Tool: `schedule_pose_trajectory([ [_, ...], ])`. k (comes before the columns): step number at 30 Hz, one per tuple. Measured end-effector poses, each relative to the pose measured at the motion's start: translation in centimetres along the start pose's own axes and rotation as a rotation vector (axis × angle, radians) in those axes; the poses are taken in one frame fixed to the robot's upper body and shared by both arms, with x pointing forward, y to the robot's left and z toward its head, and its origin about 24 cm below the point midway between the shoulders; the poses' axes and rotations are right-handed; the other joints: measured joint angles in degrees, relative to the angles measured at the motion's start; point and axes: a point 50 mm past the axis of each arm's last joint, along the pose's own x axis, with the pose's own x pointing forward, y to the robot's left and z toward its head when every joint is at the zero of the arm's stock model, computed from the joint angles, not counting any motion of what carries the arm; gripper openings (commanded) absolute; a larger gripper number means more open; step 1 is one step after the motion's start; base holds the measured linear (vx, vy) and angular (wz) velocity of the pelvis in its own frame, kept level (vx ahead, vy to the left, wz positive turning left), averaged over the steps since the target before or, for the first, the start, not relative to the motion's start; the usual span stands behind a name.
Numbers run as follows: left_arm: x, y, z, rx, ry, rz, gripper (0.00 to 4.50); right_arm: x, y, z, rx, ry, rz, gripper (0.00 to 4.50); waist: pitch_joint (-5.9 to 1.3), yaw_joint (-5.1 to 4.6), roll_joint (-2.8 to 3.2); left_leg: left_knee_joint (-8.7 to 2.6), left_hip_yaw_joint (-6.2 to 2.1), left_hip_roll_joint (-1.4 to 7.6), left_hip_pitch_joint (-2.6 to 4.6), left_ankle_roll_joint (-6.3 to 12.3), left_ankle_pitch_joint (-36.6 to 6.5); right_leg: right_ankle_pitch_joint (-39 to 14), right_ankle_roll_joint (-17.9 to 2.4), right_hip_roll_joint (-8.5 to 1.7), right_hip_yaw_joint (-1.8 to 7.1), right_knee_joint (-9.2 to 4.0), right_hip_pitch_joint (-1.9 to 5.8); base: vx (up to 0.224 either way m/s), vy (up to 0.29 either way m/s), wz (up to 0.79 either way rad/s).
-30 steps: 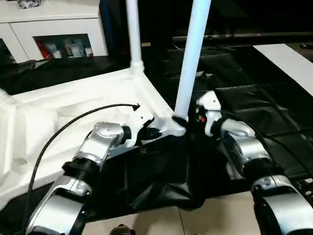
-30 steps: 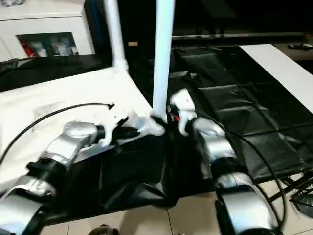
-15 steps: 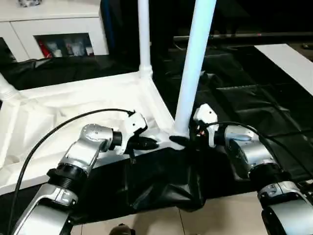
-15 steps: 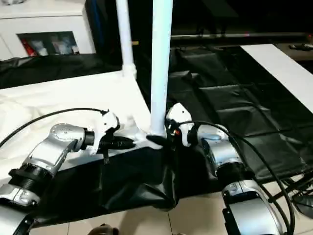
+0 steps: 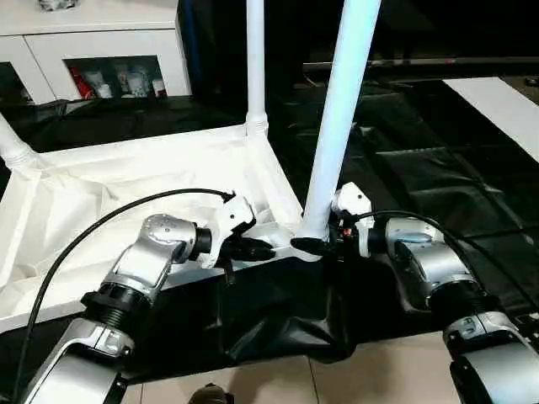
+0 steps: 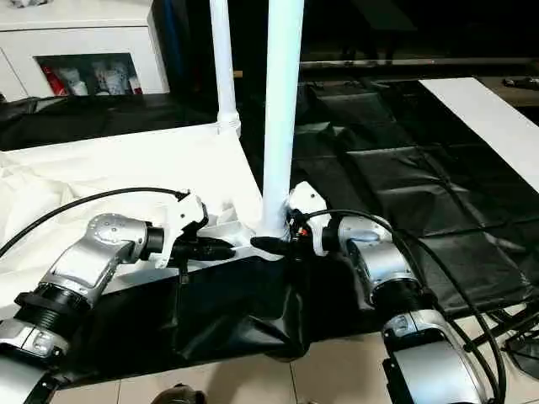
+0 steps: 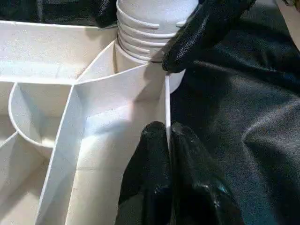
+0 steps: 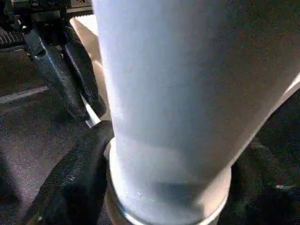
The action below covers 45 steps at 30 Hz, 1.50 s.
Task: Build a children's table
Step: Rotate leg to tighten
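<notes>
The children's table lies upside down, its white ribbed tabletop (image 5: 101,194) resting on the black drape. The near leg (image 5: 341,109) rises from the near-right corner socket, its ridged base (image 7: 150,23) sitting in that socket. A second leg (image 5: 255,59) stands in the far corner and a third leg (image 5: 13,147) at the left. My left gripper (image 5: 261,250) is shut on the tabletop's thin rim wall (image 7: 167,101) just beside that socket. My right gripper (image 5: 313,244) reaches in from the right and clasps the near leg's base; one of its fingers (image 8: 70,178) presses the collar, the other is hidden.
A white cabinet (image 5: 93,42) with glass doors stands at the back left. A white board (image 5: 497,101) lies on the black-draped work table (image 5: 421,168) at the far right. The drape hangs over the near edge above a tiled floor (image 5: 379,370). A black cable (image 5: 101,219) arcs over my left forearm.
The camera has shifted. My right gripper's fingers have narrowed onto the near leg's base. My left gripper keeps its pinch on the rim.
</notes>
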Motion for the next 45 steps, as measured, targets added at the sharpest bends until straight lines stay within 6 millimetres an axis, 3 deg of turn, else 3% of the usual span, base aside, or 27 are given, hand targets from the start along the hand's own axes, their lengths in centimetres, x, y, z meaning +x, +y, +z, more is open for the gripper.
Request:
schedule_pose_trajectory([
  [12, -0.1, 0.0, -0.1, -0.004, 0.003, 0.021, 0.0, 0.3, 0.0, -0.2, 0.021, -0.011, -0.021, 2.77, -0.05, -0.03, -0.11, 0.0, 0.0, 0.01, 0.02, 0.0, 0.0, 0.0, 0.0, 0.0, 0.0, 0.03, 0.0, 0.0, 0.0, 0.0],
  [18, 2.0, 1.6, 0.7, -0.047, -0.012, 0.213, 0.0, 2.3, -1.5, -0.1, 0.149, -0.022, -0.359, 2.76, -0.07, -0.3, -0.21, 0.04, -0.01, 0.0, 0.17, -0.02, 0.0, 0.1, -0.1, 0.0, 0.02, 0.12, 0.05, 0.0, 0.0, 0.0],
  [22, 4.1, 2.4, 2.0, -0.089, -0.016, 0.337, 0.0, 4.3, -2.4, 0.6, 0.275, -0.025, -0.663, 2.76, -0.08, -1.11, -0.22, 0.05, -0.01, -0.02, 0.12, -0.04, 0.0, 0.1, -0.1, 0.0, 0.02, 0.09, 0.04, 0.0, 0.0, 0.0],
  [28, 5.6, 2.6, 3.1, -0.116, -0.026, 0.39, 0.0, 5.3, -2.8, 1.5, 0.341, -0.014, -0.836, 2.76, -0.08, -1.08, -0.22, 0.04, -0.01, -0.02, -0.05, -0.02, 0.0, 0.0, 0.0, 0.0, 0.01, -0.04, -0.02, 0.0, 0.0, 0.0],
  [32, 5.6, 2.7, 3.0, -0.116, -0.026, 0.392, 0.0, 5.5, -2.8, 1.5, 0.352, -0.019, -0.845, 2.76, -0.07, -1.13, -0.23, 0.04, -0.01, -0.02, -0.05, -0.01, 0.0, 0.0, 0.0, 0.0, 0.01, -0.04, -0.02, 0.0, 0.0, 0.0],
  [35, 5.4, 2.7, 2.9, -0.116, -0.025, 0.389, 0.0, 5.6, -2.8, 1.6, 0.364, -0.033, -0.829, 3.46, -0.04, -1.33, -0.28, 0.04, -0.01, -0.02, -0.04, -0.01, 0.0, 0.0, 0.0, 0.0, 0.01, -0.01, -0.03, 0.0, 0.0, 0.0],
  [40, 3.9, 3.3, 2.3, -0.118, -0.025, 0.403, 0.0, 5.9, -2.4, 1.9, 0.359, -0.073, -0.735, 3.88, 0.0, -2.47, -0.34, 0.03, -0.02, 0.0, 0.0, -0.02, 0.0, 0.1, 0.0, 0.02, 0.01, 0.08, -0.13, 0.0, 0.0, 0.0],
  [45, 2.7, 3.3, 1.7, -0.095, -0.024, 0.373, 0.0, 5.0, -2.5, 1.7, 0.256, -0.068, -0.632, 3.96, 0.0, -2.35, -0.34, 0.0, -0.01, 0.03, -0.04, -0.02, 0.0, 0.1, 0.0, 0.04, 0.0, 0.07, -0.17, 0.0, 0.0, 0.0],
])
